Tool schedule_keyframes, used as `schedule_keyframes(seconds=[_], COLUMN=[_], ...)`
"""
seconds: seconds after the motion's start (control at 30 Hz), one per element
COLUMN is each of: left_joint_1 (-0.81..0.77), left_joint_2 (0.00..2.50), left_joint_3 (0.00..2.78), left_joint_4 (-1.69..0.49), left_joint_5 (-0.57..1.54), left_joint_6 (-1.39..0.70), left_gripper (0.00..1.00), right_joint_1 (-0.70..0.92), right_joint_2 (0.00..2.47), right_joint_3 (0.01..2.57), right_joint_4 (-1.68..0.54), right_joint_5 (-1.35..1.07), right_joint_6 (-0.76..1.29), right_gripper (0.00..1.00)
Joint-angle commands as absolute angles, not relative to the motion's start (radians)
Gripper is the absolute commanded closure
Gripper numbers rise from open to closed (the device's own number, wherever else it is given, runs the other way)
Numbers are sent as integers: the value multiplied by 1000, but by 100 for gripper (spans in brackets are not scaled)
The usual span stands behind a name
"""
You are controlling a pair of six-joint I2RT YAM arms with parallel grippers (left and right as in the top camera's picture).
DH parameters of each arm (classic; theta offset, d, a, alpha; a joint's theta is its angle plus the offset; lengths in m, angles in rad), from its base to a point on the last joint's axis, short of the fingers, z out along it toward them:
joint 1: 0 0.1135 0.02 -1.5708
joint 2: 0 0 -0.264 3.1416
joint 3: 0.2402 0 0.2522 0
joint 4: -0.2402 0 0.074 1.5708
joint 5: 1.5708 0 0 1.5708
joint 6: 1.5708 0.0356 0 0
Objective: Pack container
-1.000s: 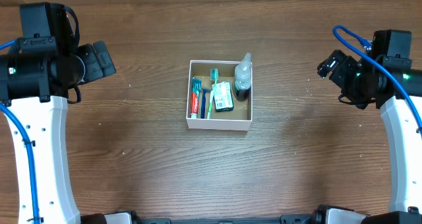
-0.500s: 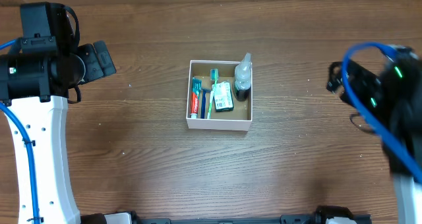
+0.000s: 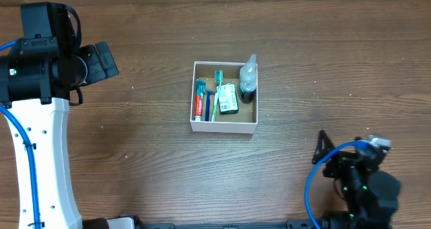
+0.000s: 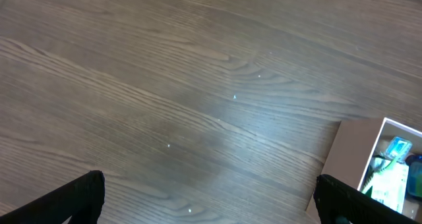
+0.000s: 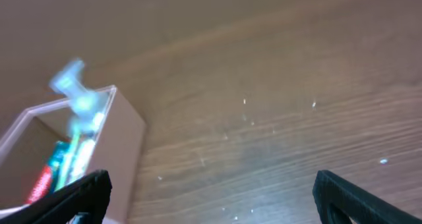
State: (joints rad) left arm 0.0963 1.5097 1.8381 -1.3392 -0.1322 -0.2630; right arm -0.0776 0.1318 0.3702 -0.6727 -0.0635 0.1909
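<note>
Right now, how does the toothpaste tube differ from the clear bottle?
The toothpaste tube is red and teal; the clear bottle is see-through with a dark base. The tube lies flat along the left wall of the container; the bottle sits at the right wall, its top over the rim. Both are inside it.

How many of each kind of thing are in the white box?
Red-and-teal toothpaste tube: 1
Green plastic toothbrush: 1
Green-and-white packet: 1
Clear plastic spray bottle: 1
Total: 4 in the square white-walled container; a thin blue strip beside the toothbrush is too small to name.
</note>
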Motion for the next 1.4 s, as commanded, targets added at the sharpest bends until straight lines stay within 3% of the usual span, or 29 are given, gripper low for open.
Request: schedule_keyframes(seconds=[0.0, 0.9, 1.0, 1.13, 1.37], left_joint_1=[101, 92, 69, 52, 52], left_joint_2=[1517, 1474, 1331, 1092, 504], left_joint_3=[1843, 1843, 1820, 1681, 1057], left_joint_4=[-1338, -1338, -1360, -1287, -1066], left_joint_5=[-138, -138, -237, -207, -104], left_joint_6=[-273, -273, -171, -168, -153], left_gripper=[0, 0, 0, 0, 0], right_joint_1=[-72, -73, -73, -73, -73], right_joint_2=[54, 3, 3, 3, 3], right_joint_3=[226, 149, 149, 149, 149], right_joint_4=[-586, -548, -548, -548, -548], right_joint_5=[-80, -61, -61, -61, -61], right_joint_6=[182, 182, 182, 182, 182], right_gripper=[0, 0, 0, 0, 1])
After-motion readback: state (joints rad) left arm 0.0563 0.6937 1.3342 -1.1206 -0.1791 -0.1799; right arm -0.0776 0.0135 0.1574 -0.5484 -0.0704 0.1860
